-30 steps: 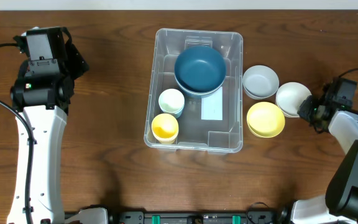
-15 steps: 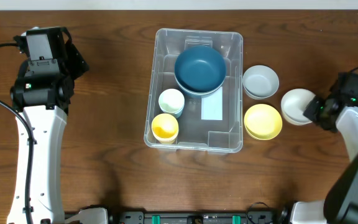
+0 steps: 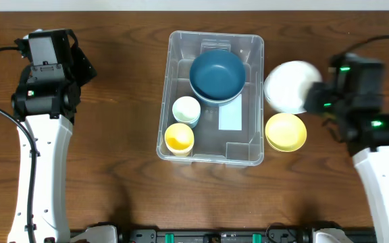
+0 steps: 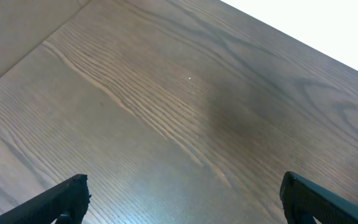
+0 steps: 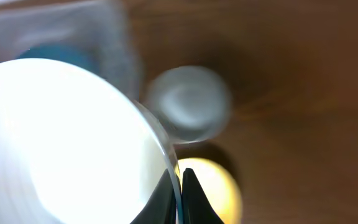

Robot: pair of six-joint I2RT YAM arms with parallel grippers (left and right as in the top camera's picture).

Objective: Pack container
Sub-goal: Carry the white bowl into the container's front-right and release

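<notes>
The container (image 3: 211, 147) sits mid-table, closer to the far edge than the near one, its long side running near to far. At its near end a yellow cup (image 3: 179, 138) stands in the left corner. Just right of the container's near half, a yellow bowl (image 3: 286, 131) rests on the wood. Further in, a pale cup (image 3: 186, 110) stands just behind the yellow cup, with the white label (image 3: 230, 117) on the base to its right. Toward the right edge, the right gripper (image 5: 180, 186) is clenched on the rim of a white bowl (image 3: 291, 87), held up just right of the container's far half. A blurred grey bowl (image 5: 189, 103) shows on the table beyond the rim. A blue bowl (image 3: 217, 75) fills the container's far end. Over the far-left corner, the left gripper (image 4: 185, 190) hangs released, fingers wide apart above bare wood.
</notes>
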